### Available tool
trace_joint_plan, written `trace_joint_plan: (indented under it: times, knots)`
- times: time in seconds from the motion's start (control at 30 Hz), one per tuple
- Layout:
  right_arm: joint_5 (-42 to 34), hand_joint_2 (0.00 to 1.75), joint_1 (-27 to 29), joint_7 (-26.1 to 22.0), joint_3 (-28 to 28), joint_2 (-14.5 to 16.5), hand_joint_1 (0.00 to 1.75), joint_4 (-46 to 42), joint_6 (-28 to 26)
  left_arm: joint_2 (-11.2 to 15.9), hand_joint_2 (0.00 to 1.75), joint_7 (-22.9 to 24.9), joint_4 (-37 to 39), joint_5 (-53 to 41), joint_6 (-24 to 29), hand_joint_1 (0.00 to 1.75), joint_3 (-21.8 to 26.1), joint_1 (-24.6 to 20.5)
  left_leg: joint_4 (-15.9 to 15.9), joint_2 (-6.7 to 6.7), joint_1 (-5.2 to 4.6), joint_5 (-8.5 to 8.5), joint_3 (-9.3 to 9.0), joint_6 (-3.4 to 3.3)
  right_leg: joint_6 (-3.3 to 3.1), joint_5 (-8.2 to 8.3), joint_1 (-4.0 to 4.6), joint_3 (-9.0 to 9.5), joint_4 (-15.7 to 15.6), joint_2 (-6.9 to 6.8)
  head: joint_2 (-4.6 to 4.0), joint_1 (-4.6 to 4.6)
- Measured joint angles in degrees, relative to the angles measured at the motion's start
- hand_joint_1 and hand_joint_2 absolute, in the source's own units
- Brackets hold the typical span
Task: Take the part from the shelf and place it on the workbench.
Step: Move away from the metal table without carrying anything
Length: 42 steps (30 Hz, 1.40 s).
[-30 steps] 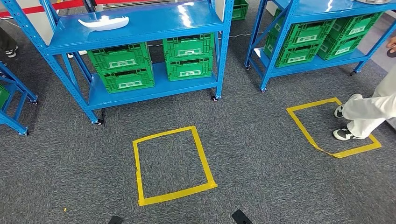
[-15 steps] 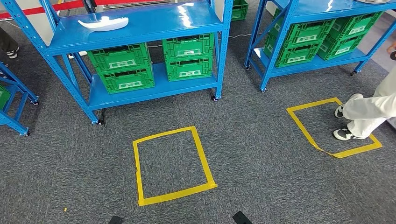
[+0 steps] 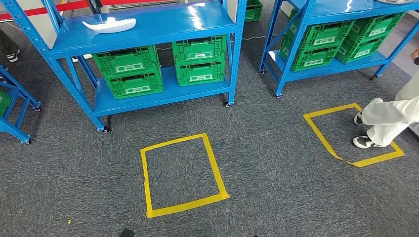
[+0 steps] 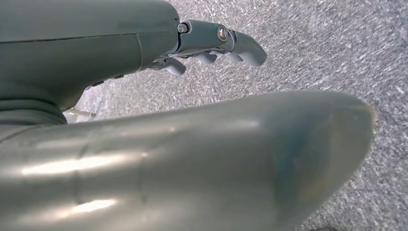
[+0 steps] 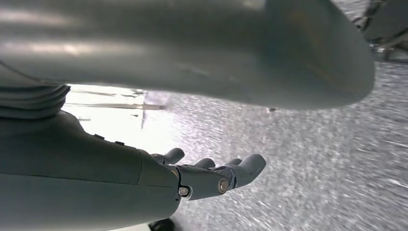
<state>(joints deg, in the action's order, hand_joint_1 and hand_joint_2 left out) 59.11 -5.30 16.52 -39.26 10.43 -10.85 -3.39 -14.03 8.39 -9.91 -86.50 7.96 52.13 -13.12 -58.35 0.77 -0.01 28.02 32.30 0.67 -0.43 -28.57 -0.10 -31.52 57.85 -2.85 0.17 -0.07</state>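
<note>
A: Where's the part (image 3: pixel 109 23)?
B: Top shelf (image 3: pixel 163 27), eleven o'clock; untouched.
A: The robot hands?
B: Left robot hand (image 4: pixel 211 45) and right robot hand (image 5: pixel 211 175) released, fingers apart above carpet.

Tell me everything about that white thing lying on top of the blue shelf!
The white part is a long, thin, curved piece, wide in the middle and narrowing to a pointed tip at each end, a bit like a little boat. It looks like smooth, shiny plastic. It lies flat on the glossy top board of the blue shelf, toward the board's left end. Nothing else touches it; it rests on the board alone. Green crates sit on the level below it.
</note>
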Motion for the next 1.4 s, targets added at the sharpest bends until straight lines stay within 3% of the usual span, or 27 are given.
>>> trace_joint_plan:
  times: [0.3,0.9,1.0,1.1,1.13,1.2,1.3,1.4]
  knots:
    - [4.33,0.0,-0.13,2.72,-0.13,0.01,0.0,0.08,0.88,-0.01,0.0,0.15,0.0,1.99,0.13,0.0,0.03,0.37,0.0,0.0,0.01,-0.01,0.0,0.0,0.0,0.0,0.01,0.01,0.0,0.0,0.0,0.0]
    - [3.93,0.0,-1.43,-0.17,-0.13,-0.16,0.0,0.07,-1.0,0.09,0.0,-0.02,-0.01,1.82,-1.01,0.0,0.06,1.04,0.0,-0.01,0.0,-0.01,0.0,-0.01,0.0,0.01,0.01,0.01,0.0,-0.01,-0.01,0.0]
    - [-2.27,0.0,-1.38,-1.16,-1.45,-0.18,0.0,0.08,-0.81,0.09,0.0,-0.71,-0.02,6.21,-0.84,0.0,0.77,1.05,0.0,-0.01,0.01,-0.01,0.0,-0.01,0.01,0.0,0.01,0.0,0.0,-0.01,0.0,0.0]
    - [-15.5,0.0,-1.17,-4.01,-8.27,-0.27,0.0,0.07,-0.76,0.25,0.0,-2.47,-0.03,13.42,0.3,0.0,4.56,1.57,0.0,0.0,0.01,0.0,0.0,-0.01,0.0,0.0,0.01,0.01,0.0,0.0,0.0,0.0]
    - [-16.68,0.0,-0.99,-4.11,-10.45,-0.31,0.0,0.08,-1.74,0.35,0.0,-2.81,-0.03,13.15,1.24,0.0,5.61,2.0,0.0,0.0,0.0,0.0,0.0,-0.02,0.01,-0.01,0.01,0.0,0.0,0.0,0.0,0.0]
    - [-10.32,0.0,-0.55,-2.28,-11.2,-0.45,0.0,0.09,-4.95,0.63,0.0,-2.34,-0.03,8.45,3.69,0.0,5.83,2.82,0.0,-0.02,0.0,0.0,0.02,-0.02,0.01,-0.01,0.01,-0.01,0.0,-0.02,0.0,0.0]
    - [4.1,0.0,-0.56,-0.37,-6.94,-0.69,0.0,0.09,-6.91,1.07,0.0,0.19,-0.03,5.86,4.6,0.0,2.53,2.61,0.01,-0.01,0.01,-0.01,0.03,-0.02,0.02,-0.02,0.01,-0.02,0.0,-0.02,0.0,-0.01]
    - [6.01,0.0,-0.93,0.15,-6.7,-0.77,0.0,0.09,-7.37,1.18,0.0,0.97,-0.05,11.28,3.69,0.0,2.42,2.29,0.01,0.02,0.0,0.03,-0.05,-0.06,0.05,-0.04,0.0,0.15,0.0,0.0,0.0,-0.02]
